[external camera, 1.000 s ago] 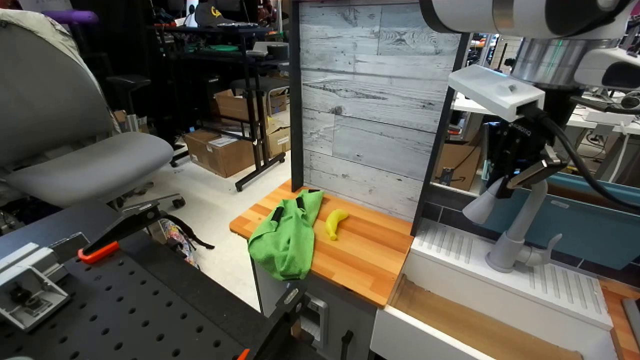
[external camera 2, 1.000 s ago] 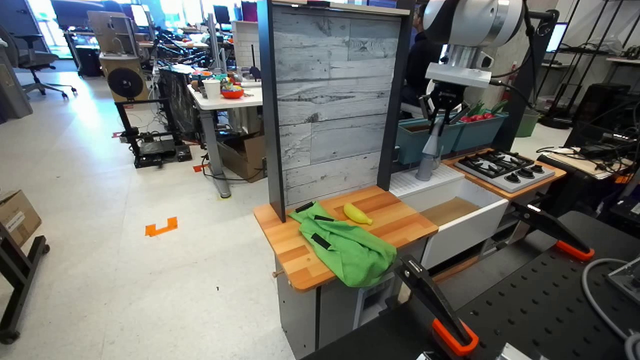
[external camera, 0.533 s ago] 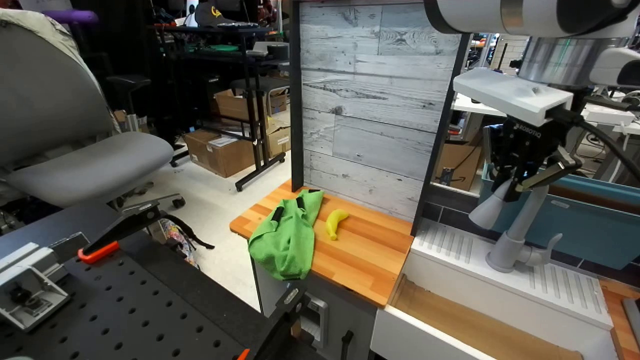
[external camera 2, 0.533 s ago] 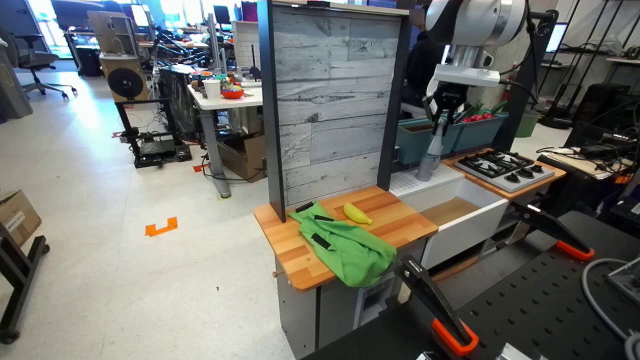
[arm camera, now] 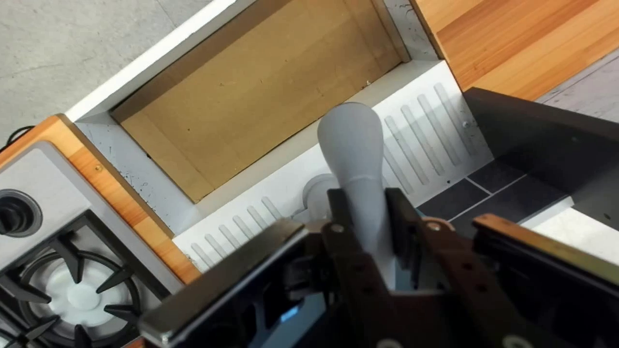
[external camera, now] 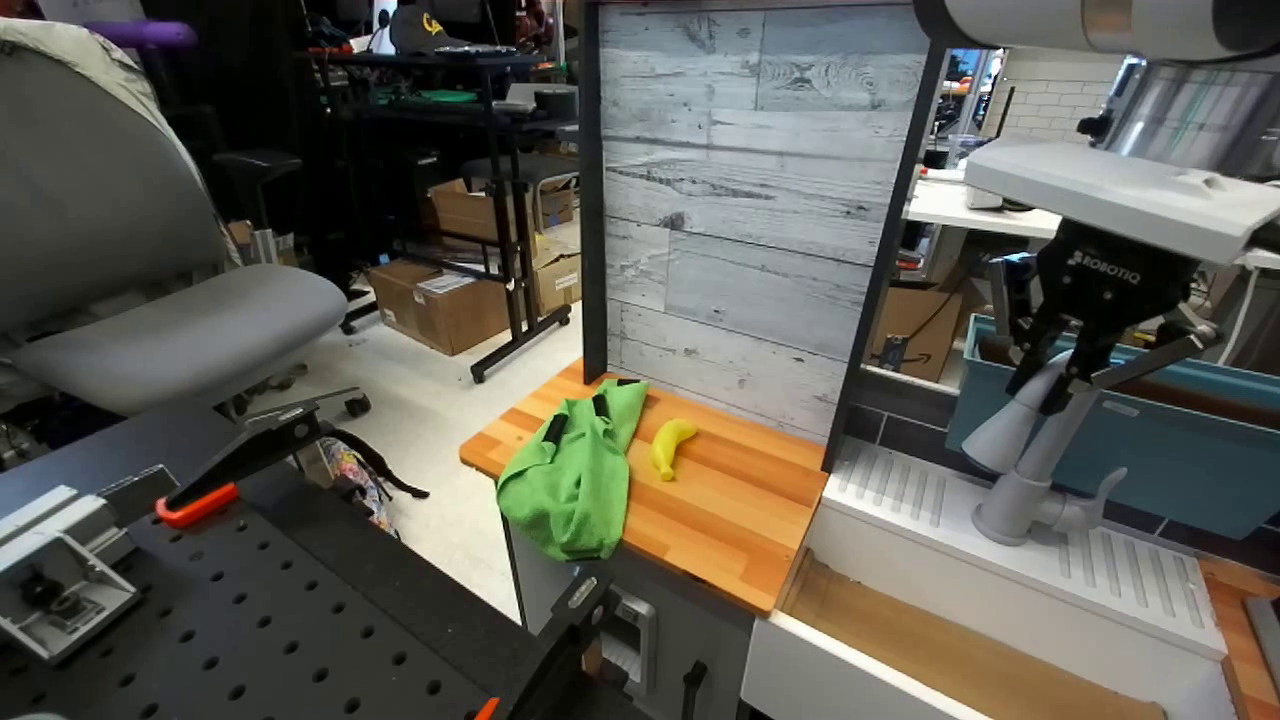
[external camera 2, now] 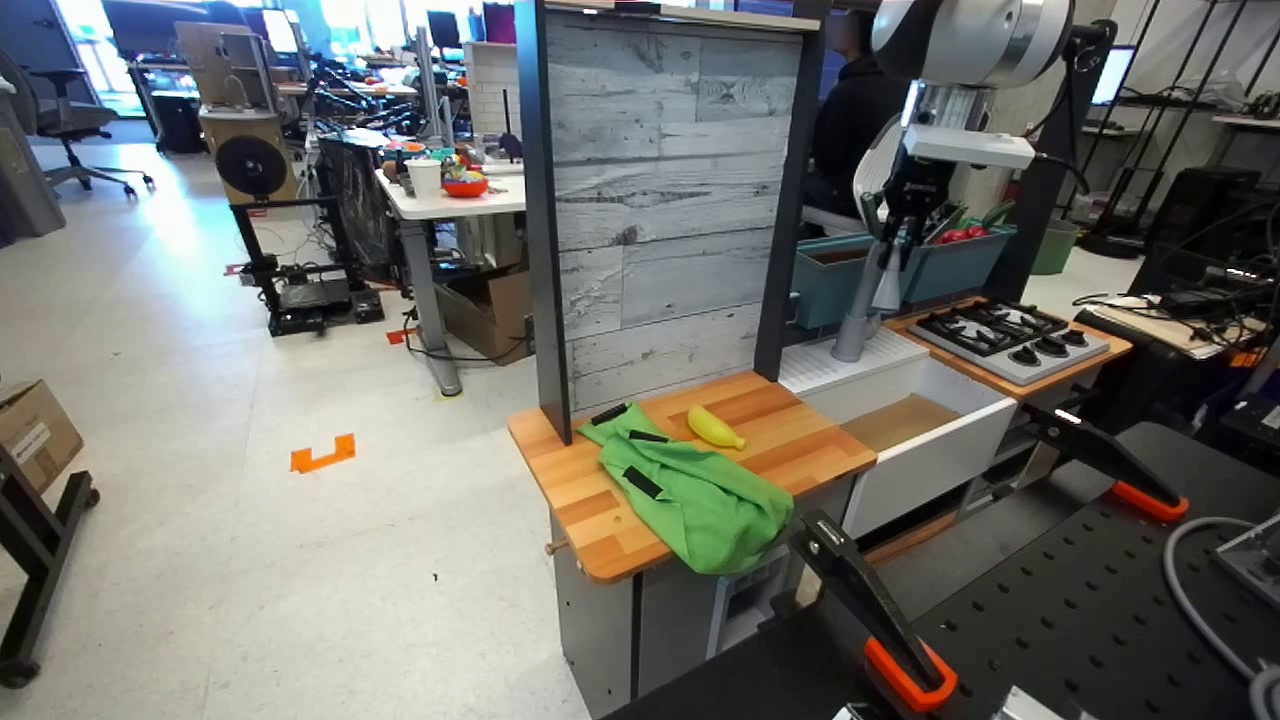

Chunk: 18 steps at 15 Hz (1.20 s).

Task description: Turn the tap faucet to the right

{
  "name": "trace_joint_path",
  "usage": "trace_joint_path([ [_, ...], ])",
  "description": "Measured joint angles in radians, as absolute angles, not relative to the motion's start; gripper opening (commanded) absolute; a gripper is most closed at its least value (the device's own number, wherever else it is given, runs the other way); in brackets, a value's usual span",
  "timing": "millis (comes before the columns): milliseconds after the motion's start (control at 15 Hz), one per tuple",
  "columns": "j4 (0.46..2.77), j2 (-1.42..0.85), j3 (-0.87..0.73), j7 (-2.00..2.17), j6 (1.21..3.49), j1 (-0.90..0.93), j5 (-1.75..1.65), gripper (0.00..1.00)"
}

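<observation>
- The gripper (arm camera: 366, 200) hangs tips down above the ridged ledge (external camera: 890, 485) along the far side of the sink (external camera: 840, 690).
- Its jaws are clamped on the faucet (external camera: 1040, 460), one on either side of the spout (arm camera: 365, 188), up near the bend.
- The faucet stands on the ledge, right of the wooden tabletop (external camera: 735, 530) in both exterior views; its base (external camera: 1012, 510) sits well below the jaws.
- In an exterior view the head (external camera: 1005, 435) hangs below the jaws and left of the neck (external camera: 1072, 415).
- In the wrist view the flared head sticks out past the jaws, showing in front of the sink's far edge.
- The lever (external camera: 1088, 508) juts right from the base in an exterior view, well apart from the jaws.
- A blue planter (external camera: 1180, 445) stands behind the faucet, on the far side of the ledge.
- A green cloth (external camera: 570, 485) lies on the tabletop, hanging over its near edge, with a banana (external camera: 668, 450) just beside it.
- In an exterior view a stove (external camera 2: 1010, 340) sits right of the sink.
</observation>
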<state>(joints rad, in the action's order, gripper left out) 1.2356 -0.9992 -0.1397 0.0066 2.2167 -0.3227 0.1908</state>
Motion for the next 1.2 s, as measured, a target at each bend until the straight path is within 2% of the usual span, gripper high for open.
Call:
trace_joint_path([
  [600,1.049,-1.088,-0.110,-0.095,2.040,-0.376,0.191,0.06],
  [667,1.032,-1.097,-0.110,-0.096,2.026,-0.378,0.191,0.49],
  [800,1.008,-1.110,-0.110,-0.097,2.006,-0.379,0.191,0.55],
  [1200,0.954,-1.150,-0.118,-0.119,1.987,-0.389,0.158,0.99],
])
